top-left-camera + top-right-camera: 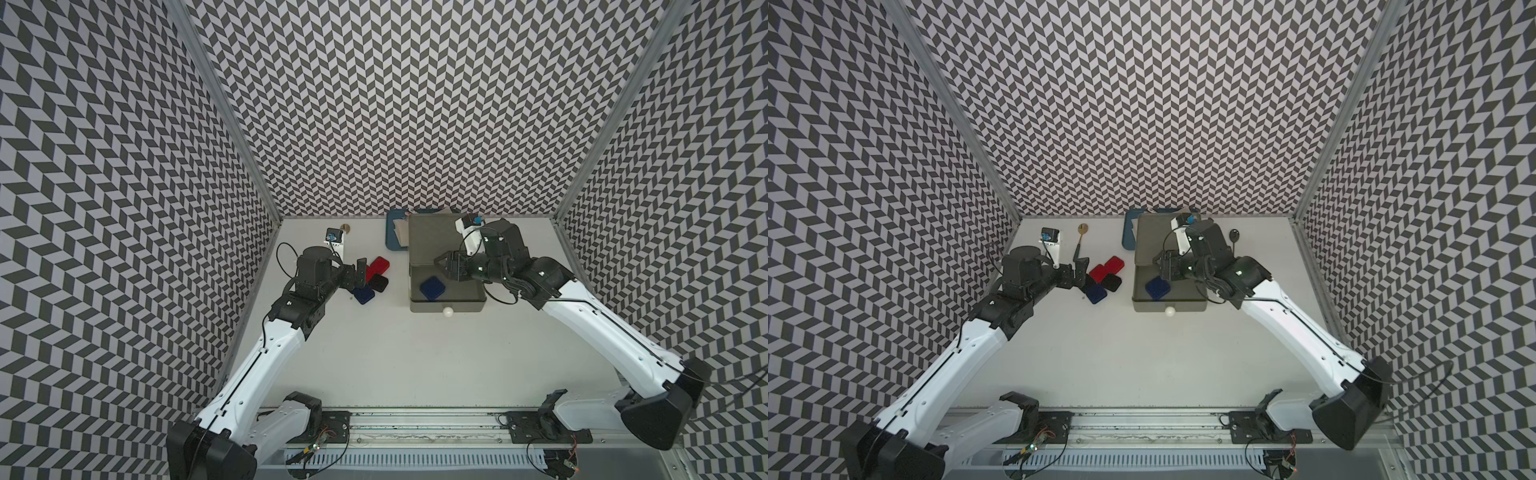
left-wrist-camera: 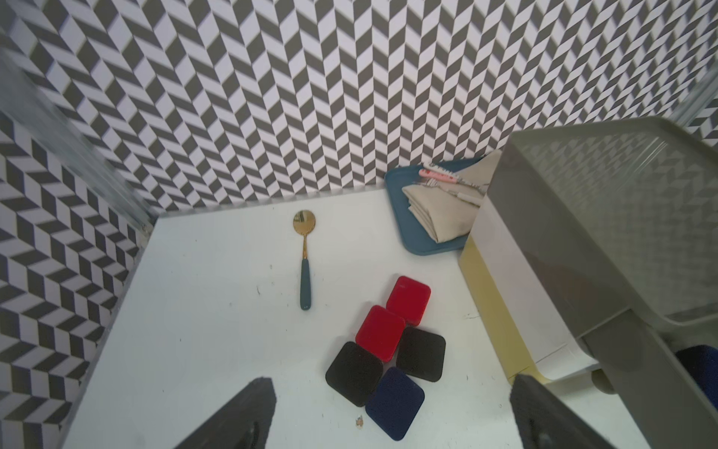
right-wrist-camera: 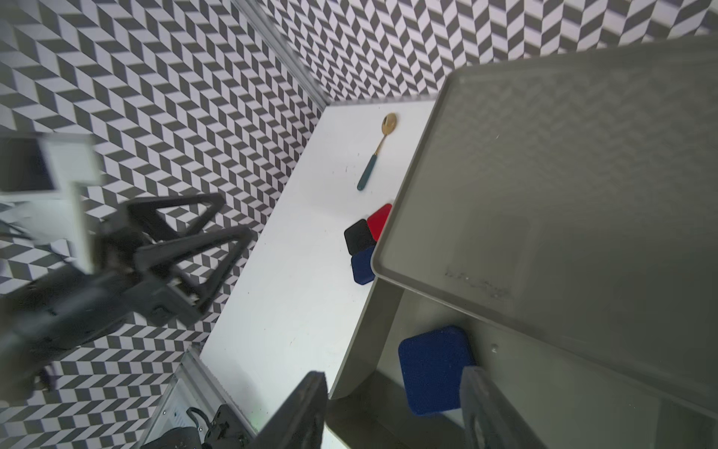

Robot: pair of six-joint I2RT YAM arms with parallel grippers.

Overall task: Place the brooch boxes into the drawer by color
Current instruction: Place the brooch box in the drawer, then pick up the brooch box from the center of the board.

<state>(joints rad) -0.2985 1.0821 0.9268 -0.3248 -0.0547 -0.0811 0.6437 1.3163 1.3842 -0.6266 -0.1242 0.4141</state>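
Observation:
The drawer [image 1: 432,241] is a three-tier chest with its grey top tier [image 1: 446,305] pulled out. One dark blue brooch box [image 1: 432,287] [image 3: 433,369] lies flat inside it. My right gripper [image 1: 441,272] [image 3: 392,375] hovers open just above that box, holding nothing. Left of the chest sit five more boxes in a cluster: two red [image 2: 408,299] [image 2: 380,332], two black [image 2: 421,353] [image 2: 354,373] and one dark blue [image 2: 394,402]. My left gripper [image 1: 360,274] [image 2: 392,381] is wide open over the cluster's near-left side, its jaws clear of the boxes.
A gold spoon with a teal handle [image 2: 305,256] lies behind the cluster. A flat blue tray [image 2: 419,241] with a napkin and cutlery sits at the back wall beside the chest. A black spoon [image 1: 1234,236] lies right of the chest. Patterned walls enclose three sides.

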